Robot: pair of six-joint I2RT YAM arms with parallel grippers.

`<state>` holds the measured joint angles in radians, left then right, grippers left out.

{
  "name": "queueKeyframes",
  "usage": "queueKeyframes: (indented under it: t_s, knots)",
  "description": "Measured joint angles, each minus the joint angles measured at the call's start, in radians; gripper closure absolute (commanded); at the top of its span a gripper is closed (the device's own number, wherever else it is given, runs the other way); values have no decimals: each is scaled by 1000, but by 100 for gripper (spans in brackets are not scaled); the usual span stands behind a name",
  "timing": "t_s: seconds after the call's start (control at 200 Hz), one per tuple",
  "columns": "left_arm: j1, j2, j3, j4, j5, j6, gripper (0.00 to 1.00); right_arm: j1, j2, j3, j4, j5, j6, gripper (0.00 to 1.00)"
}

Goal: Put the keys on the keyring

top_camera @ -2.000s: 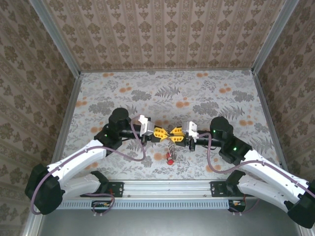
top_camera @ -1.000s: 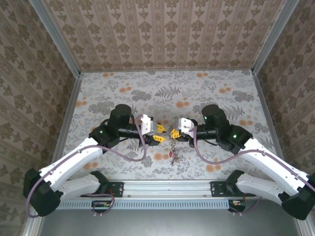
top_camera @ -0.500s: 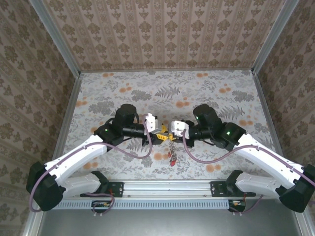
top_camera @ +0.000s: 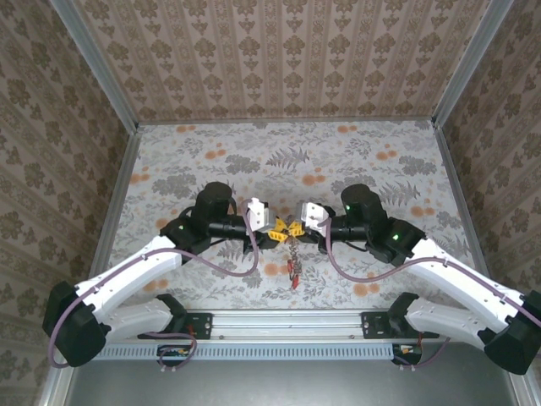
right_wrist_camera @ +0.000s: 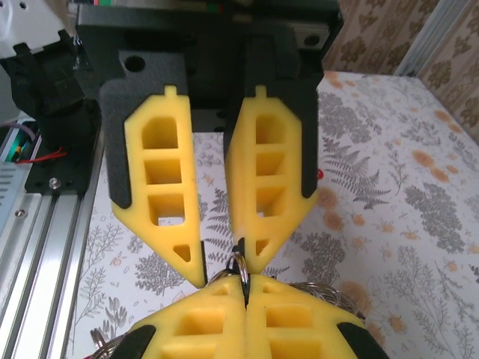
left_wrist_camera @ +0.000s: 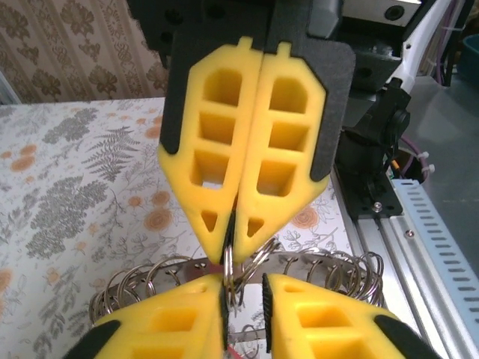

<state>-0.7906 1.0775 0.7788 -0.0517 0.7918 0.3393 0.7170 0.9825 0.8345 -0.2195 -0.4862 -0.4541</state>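
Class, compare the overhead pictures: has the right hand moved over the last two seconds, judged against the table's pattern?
Hardly. The right hand is still over about the same part of the flowered table.
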Motion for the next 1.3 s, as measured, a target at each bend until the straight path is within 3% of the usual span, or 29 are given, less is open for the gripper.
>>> queueKeyframes:
  t_s: [0.13,0.39,0.72,1.01,1.3]
  knots:
    - [3,0,0,1,-1,-2,100,-2,-19,-27,33,-9,25,100]
    - [10,0,-5,19,0,-5,100,-6,-19,-39,61,-19,46,100]
    - [8,2,-4,2,-56,-30,100,-9,-40,-39,-8,47,-42,72]
    - [13,17,-4,-17,-90,-86,100,-32,-106,-57,-24,81,-32,69]
    - [13,36,-3,-9,-112,-151,100,-32,1,-45,-26,42,43,73]
